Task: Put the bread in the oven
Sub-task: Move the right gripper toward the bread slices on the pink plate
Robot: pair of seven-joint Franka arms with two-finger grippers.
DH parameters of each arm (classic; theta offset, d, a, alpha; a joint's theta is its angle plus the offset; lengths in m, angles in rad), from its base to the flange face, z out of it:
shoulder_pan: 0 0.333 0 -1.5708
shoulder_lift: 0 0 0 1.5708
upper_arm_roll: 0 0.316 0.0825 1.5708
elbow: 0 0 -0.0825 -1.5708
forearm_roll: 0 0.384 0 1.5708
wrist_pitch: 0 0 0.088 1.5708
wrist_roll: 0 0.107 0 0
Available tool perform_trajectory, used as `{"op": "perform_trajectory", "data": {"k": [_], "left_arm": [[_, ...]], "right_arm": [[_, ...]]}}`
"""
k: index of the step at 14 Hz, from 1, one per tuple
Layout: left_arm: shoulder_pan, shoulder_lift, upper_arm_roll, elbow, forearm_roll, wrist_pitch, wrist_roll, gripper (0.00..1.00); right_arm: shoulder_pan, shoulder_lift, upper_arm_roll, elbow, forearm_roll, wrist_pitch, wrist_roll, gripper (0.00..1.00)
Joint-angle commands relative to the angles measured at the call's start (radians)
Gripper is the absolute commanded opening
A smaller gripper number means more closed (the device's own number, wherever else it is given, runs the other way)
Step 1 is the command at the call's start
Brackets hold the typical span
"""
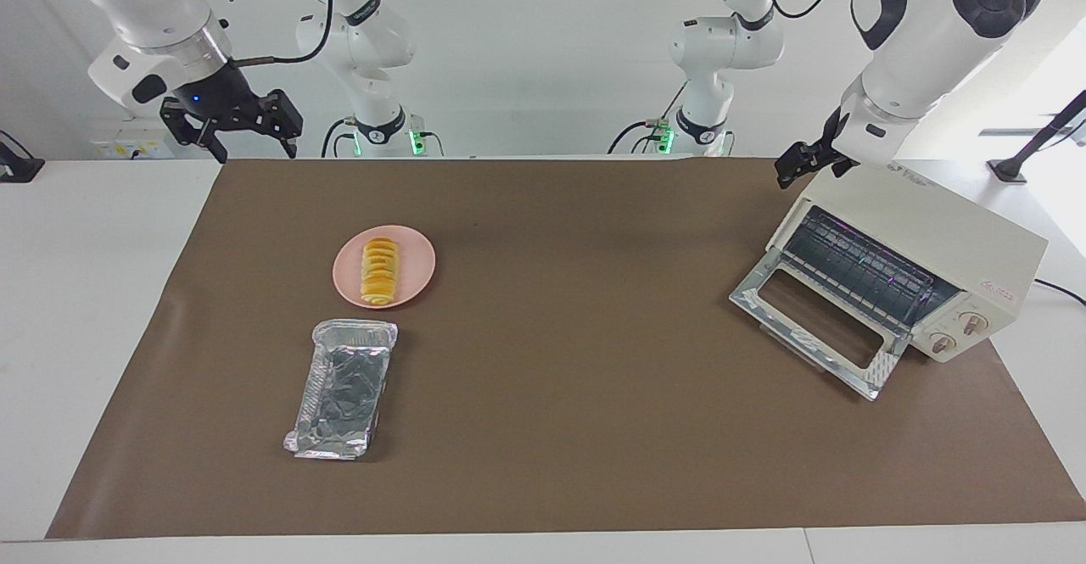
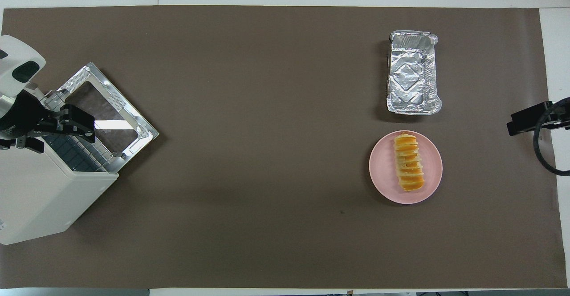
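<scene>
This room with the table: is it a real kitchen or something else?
Probably a robot lab staged as a kitchen, not a real one. Two robot arms stand at a white table under a brown mat, and the only kitchen things are a toaster oven, bread on a pink plate, and a foil tray.

The bread [image 2: 409,162] is on a pink plate [image 2: 383,171] toward the right arm's end of the counter [image 2: 267,131], with a foil tray [image 2: 413,72] just farther out. The oven [image 2: 40,193] is sitting with its door [image 2: 104,109] dropped open, and the left gripper [image 2: 82,124] is being held over it.
</scene>
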Motion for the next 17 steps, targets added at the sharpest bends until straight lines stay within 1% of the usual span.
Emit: {"op": "perform_trajectory", "data": {"k": [1,7,9,11,13,14,16,17], "left_arm": [[0.007,-0.012,0.000,-0.012,-0.011,0.005,0.004,1.00],[0.007,-0.012,0.000,-0.012,-0.011,0.005,0.004,1.00],[0.007,-0.012,0.000,-0.012,-0.011,0.005,0.004,1.00],[0.007,-0.012,0.000,-0.012,-0.011,0.005,0.004,1.00],[0.007,-0.012,0.000,-0.012,-0.011,0.005,0.004,1.00],[0.007,-0.012,0.000,-0.012,-0.011,0.005,0.004,1.00],[0.007,-0.012,0.000,-0.012,-0.011,0.005,0.003,1.00],[0.007,-0.012,0.000,-0.012,-0.010,0.005,0.004,1.00]], "right_arm": [[-0.024,-0.006,0.008,-0.010,-0.005,0.008,-0.031,1.00],[-0.019,-0.009,0.009,-0.017,-0.006,0.008,-0.031,1.00],[-0.016,-0.023,0.017,-0.049,-0.005,0.023,-0.033,1.00],[-0.009,-0.061,0.026,-0.136,-0.005,0.104,-0.025,1.00],[0.022,-0.125,0.028,-0.285,-0.005,0.235,-0.018,1.00],[0.025,-0.144,0.031,-0.342,-0.005,0.276,-0.005,1.00],[0.070,-0.152,0.034,-0.437,-0.006,0.345,0.013,1.00],[0.074,-0.155,0.035,-0.488,-0.006,0.381,0.031,1.00]]}}
